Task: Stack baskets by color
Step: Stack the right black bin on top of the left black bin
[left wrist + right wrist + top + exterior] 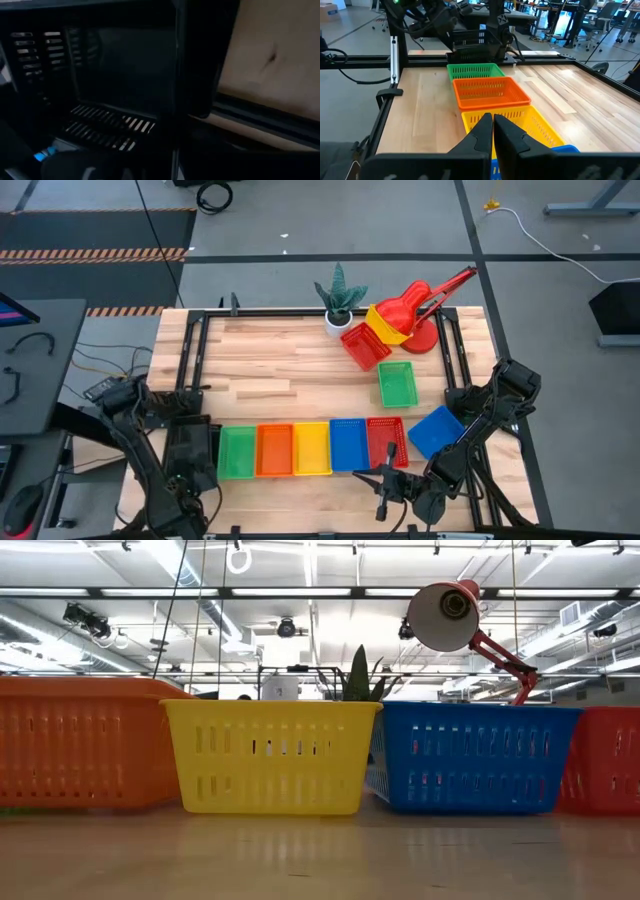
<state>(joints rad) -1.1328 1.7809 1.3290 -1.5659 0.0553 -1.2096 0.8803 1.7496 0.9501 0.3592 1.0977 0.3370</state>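
Item: sorting row, one basket per colour as stack bases. Green basket (237,452), orange (274,450), yellow (311,448) beside my left gripper (188,452). My right gripper (493,131), closed, empty, hovers near blue.

You have ten baskets on the desk (300,365). One black basket (190,450) lies under the left hand. Two green: one (237,452) in the row, one (397,383) apart. One orange basket (274,450). Two yellow (311,448) (386,323). Two blue (348,444) (436,430). Two red (386,440) (364,346). One lamp (425,305) and one plant (340,298).
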